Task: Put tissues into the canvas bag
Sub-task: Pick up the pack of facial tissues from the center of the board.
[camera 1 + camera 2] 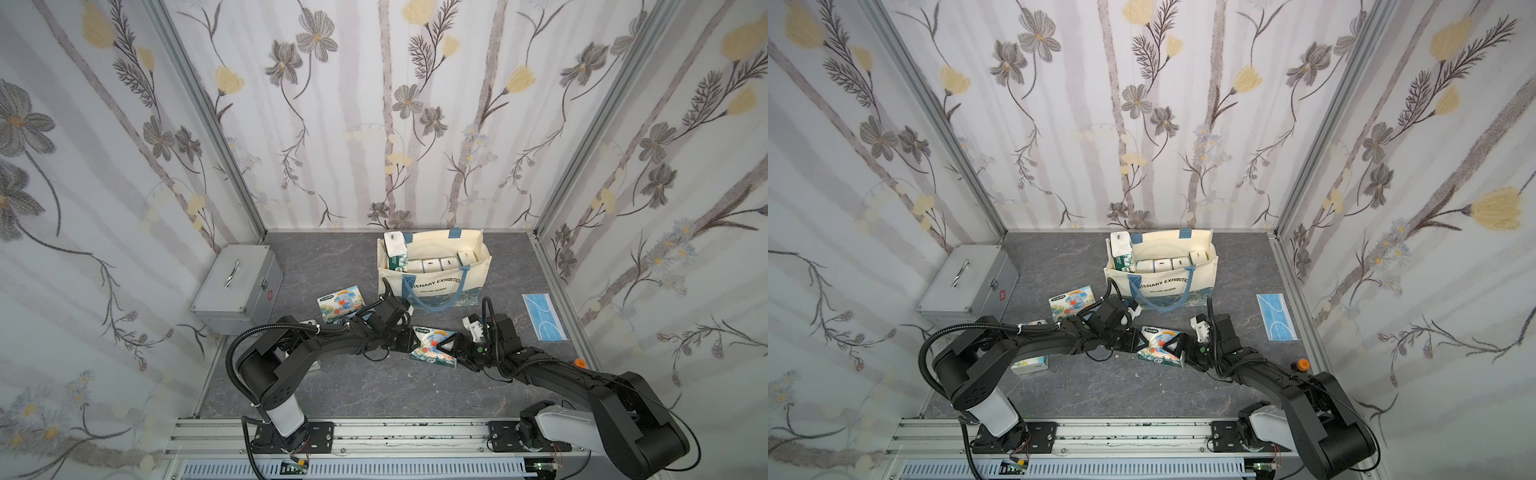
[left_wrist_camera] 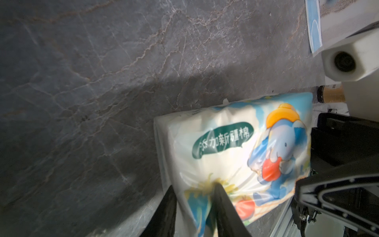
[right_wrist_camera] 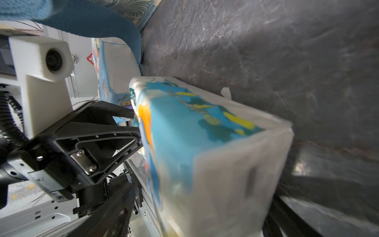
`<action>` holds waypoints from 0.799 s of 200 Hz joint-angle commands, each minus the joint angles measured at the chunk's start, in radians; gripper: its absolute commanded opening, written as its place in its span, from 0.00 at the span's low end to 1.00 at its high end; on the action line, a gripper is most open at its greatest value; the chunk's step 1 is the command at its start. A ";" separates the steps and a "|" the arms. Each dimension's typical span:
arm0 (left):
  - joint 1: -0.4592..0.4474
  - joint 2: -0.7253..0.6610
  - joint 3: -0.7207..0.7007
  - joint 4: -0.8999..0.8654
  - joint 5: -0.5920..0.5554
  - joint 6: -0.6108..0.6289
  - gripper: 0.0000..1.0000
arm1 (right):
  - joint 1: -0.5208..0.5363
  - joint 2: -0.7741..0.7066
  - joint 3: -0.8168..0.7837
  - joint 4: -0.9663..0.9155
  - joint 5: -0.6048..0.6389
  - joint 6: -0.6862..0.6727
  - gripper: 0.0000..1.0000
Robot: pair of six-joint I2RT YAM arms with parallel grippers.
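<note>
One tissue pack [image 1: 428, 354] is held just in front of the canvas bag [image 1: 436, 286], apparently for handover: left gripper [image 1: 417, 338] is clamped on one end; right gripper [image 1: 447, 348] is spread around the other (grip cannot be told).

The cream bag [image 1: 440, 291] stands far back, tissue packs [image 1: 432, 264] upright inside. One elephant pack [image 1: 432, 347] is nearer, in the middle. A second elephant pack [image 1: 340, 304] lies left.
</note>
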 commanded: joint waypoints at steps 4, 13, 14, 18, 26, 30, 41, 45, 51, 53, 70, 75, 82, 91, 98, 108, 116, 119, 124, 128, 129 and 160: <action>0.004 -0.001 -0.022 -0.158 -0.075 0.012 0.32 | 0.001 0.051 -0.009 0.137 -0.036 0.060 0.89; 0.004 -0.002 -0.025 -0.159 -0.072 0.009 0.32 | 0.002 0.064 -0.011 0.163 -0.043 0.070 0.87; 0.004 -0.003 -0.025 -0.158 -0.072 0.009 0.32 | 0.001 0.065 -0.012 0.168 -0.043 0.071 0.87; 0.004 -0.004 -0.025 -0.158 -0.070 0.007 0.32 | 0.002 0.070 -0.013 0.179 -0.046 0.073 0.86; 0.004 -0.002 -0.025 -0.158 -0.066 0.006 0.32 | 0.001 0.076 -0.016 0.192 -0.047 0.073 0.85; 0.004 -0.002 -0.023 -0.158 -0.065 0.005 0.32 | 0.001 0.079 -0.017 0.197 -0.048 0.072 0.84; 0.004 -0.003 -0.018 -0.161 -0.060 0.003 0.32 | 0.001 0.084 -0.019 0.204 -0.054 0.068 0.81; 0.005 -0.004 -0.015 -0.162 -0.059 0.002 0.32 | 0.002 0.085 -0.021 0.207 -0.055 0.067 0.80; 0.004 -0.005 -0.014 -0.166 -0.058 0.000 0.32 | 0.002 0.085 -0.022 0.210 -0.059 0.066 0.78; 0.004 -0.006 -0.013 -0.168 -0.058 -0.001 0.32 | 0.001 0.085 -0.022 0.211 -0.058 0.066 0.77; 0.004 -0.015 -0.003 -0.179 -0.055 -0.002 0.33 | 0.002 0.077 -0.027 0.208 -0.061 0.066 0.71; 0.005 -0.021 0.001 -0.183 -0.054 -0.001 0.34 | 0.001 0.074 -0.028 0.204 -0.059 0.066 0.69; 0.004 -0.028 0.006 -0.188 -0.053 0.000 0.35 | 0.001 0.066 -0.029 0.201 -0.058 0.065 0.66; 0.004 -0.044 0.012 -0.195 -0.055 -0.001 0.37 | 0.002 0.056 -0.030 0.188 -0.055 0.060 0.63; 0.004 -0.056 0.017 -0.201 -0.057 -0.001 0.41 | 0.002 0.047 -0.030 0.178 -0.052 0.057 0.60; 0.004 -0.075 0.027 -0.214 -0.063 -0.001 0.50 | 0.002 0.030 -0.030 0.159 -0.046 0.052 0.58; 0.005 -0.092 0.036 -0.225 -0.064 0.003 0.53 | 0.001 0.016 -0.030 0.145 -0.041 0.050 0.56; 0.004 -0.097 0.040 -0.230 -0.064 0.006 0.55 | 0.001 0.010 -0.027 0.138 -0.040 0.049 0.56; 0.004 -0.106 0.048 -0.245 -0.062 0.009 0.57 | 0.001 -0.001 -0.028 0.126 -0.037 0.047 0.54; 0.004 -0.114 0.056 -0.260 -0.062 0.016 0.59 | 0.002 -0.012 -0.028 0.115 -0.035 0.047 0.53; 0.004 -0.116 0.058 -0.264 -0.062 0.017 0.59 | 0.002 -0.015 -0.028 0.112 -0.034 0.046 0.53; 0.004 -0.254 0.108 -0.390 -0.093 0.055 0.78 | 0.001 -0.127 -0.016 -0.019 -0.008 0.020 0.51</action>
